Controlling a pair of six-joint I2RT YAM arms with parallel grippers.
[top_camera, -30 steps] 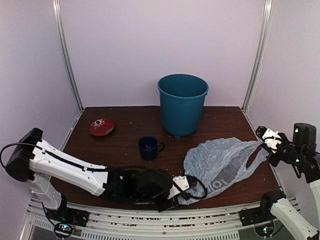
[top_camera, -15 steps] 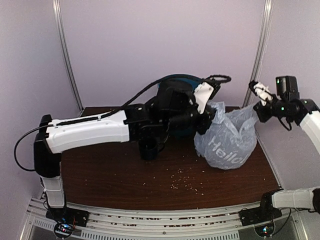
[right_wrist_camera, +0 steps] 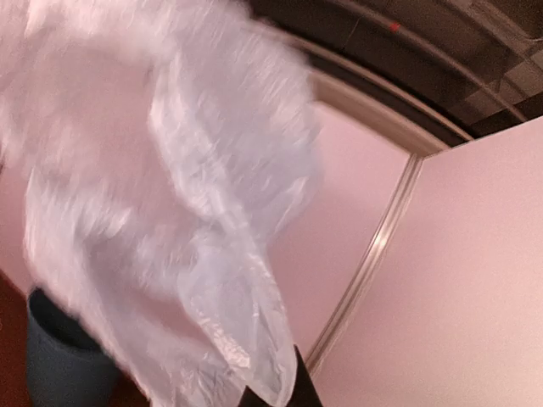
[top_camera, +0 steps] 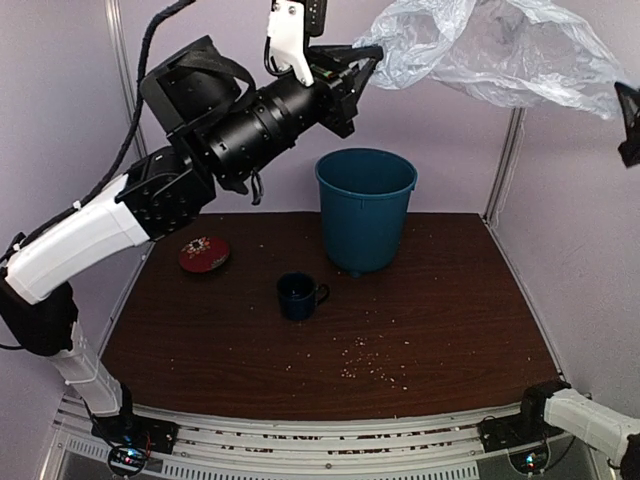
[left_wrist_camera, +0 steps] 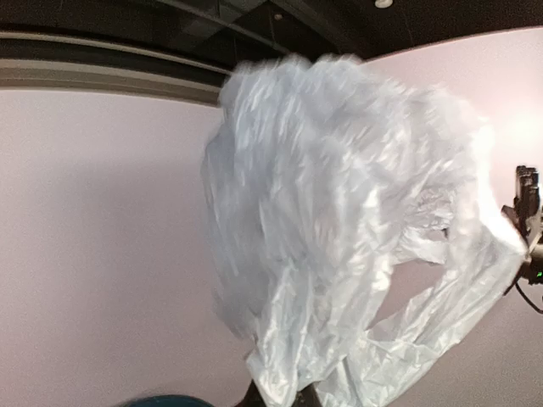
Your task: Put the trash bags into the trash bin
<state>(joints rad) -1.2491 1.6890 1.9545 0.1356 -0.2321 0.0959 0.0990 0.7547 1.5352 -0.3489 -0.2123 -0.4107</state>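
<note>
The trash bag (top_camera: 500, 50), pinched by the left claw (top_camera: 368, 55) and right claw (top_camera: 628, 112), hangs above the trash bin (top_camera: 365, 205); lowering it in should come next.

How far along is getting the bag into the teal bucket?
Pickup looks done: the thin translucent pale blue-grey plastic bag hangs high in the air. In hand: the left tool and right tool are shut on its ends, spreading it higher than the round teal plastic bucket. Left: lowering it into the bucket, which holds no bag yet.

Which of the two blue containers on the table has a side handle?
The small dark blue mug, standing in front of the tall teal bin, which shows no handle.
</note>
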